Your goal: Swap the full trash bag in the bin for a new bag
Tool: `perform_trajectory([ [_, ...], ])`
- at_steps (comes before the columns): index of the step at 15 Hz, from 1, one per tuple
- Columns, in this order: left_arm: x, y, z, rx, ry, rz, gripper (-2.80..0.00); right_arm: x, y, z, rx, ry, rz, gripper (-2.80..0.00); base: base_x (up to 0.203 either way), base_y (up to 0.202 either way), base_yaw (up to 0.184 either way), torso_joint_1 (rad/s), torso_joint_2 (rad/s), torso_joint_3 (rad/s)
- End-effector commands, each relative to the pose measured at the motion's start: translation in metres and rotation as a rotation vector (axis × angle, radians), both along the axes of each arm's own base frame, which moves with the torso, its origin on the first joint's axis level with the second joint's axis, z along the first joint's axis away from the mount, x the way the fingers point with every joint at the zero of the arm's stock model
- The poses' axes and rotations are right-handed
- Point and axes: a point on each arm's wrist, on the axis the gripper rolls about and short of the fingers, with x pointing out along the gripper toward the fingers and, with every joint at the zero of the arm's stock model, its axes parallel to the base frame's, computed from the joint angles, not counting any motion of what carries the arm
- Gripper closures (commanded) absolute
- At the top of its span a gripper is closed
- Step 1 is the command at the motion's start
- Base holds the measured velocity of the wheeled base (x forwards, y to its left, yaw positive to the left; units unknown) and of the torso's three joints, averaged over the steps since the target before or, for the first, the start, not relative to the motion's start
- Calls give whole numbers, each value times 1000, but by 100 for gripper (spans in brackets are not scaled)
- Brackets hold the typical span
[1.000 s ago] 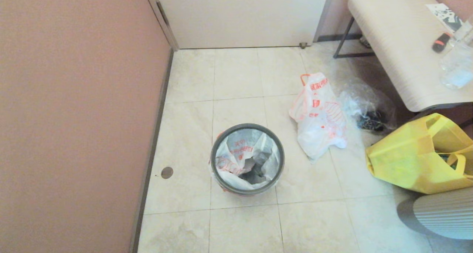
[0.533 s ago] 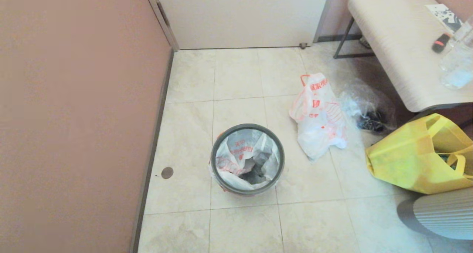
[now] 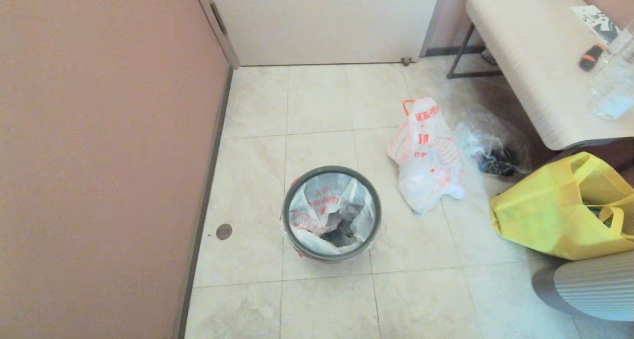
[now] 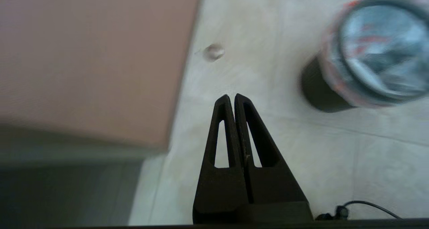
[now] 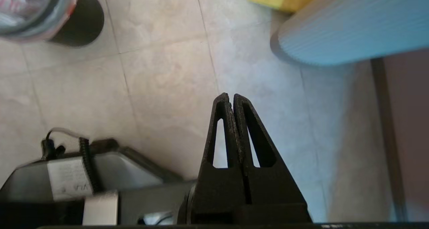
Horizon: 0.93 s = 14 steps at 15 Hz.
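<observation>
We see the new bag (image 3: 331, 215) lining the bin (image 3: 331, 169), the full bag (image 3: 428, 155) on the floor (image 3: 317, 101) beside it; our left gripper (image 4: 231, 96) and right gripper (image 5: 228, 95) hang clenched, empty.

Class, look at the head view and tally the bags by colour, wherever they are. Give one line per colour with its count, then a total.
White printed bags: 2, the full trash bag on the floor and the new bag lining the bin
Clear bags: 1, the clear bag
Yellow bags: 1, the yellow tote
Total: 4
</observation>
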Motion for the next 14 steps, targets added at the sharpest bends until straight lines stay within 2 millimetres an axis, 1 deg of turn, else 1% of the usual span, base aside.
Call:
perform_trajectory([
  [1,2,-1,-7,21,-5,-50,0,11,-3,-7,-2,35,27,0,0,0,0,0,0,0],
  [3,5,-2,-14,19,19,-106,0,14,-3,-19,-17,68,42,0,0,0,0,0,0,0],
  [5,9,-4,-19,17,6,-197,0,8,-3,-37,-44,41,51,0,0,0,0,0,0,0],
  [7,10,-5,-21,90,6,-234,0,3,-4,-49,-57,-54,54,0,0,0,0,0,0,0],
  [8,12,-4,-23,163,13,-222,0,-2,-4,-57,-72,-125,58,0,0,0,0,0,0,0],
  [9,14,-4,-23,192,-11,-209,0,-1,-4,-65,-98,-172,62,0,0,0,0,0,0,0],
  [11,15,-4,-25,176,-22,-209,0,13,-4,-66,-113,-314,44,0,0,0,0,0,0,0],
  [14,15,-4,-25,169,-24,-207,0,36,-5,-92,-110,-364,33,0,0,0,0,0,0,0],
])
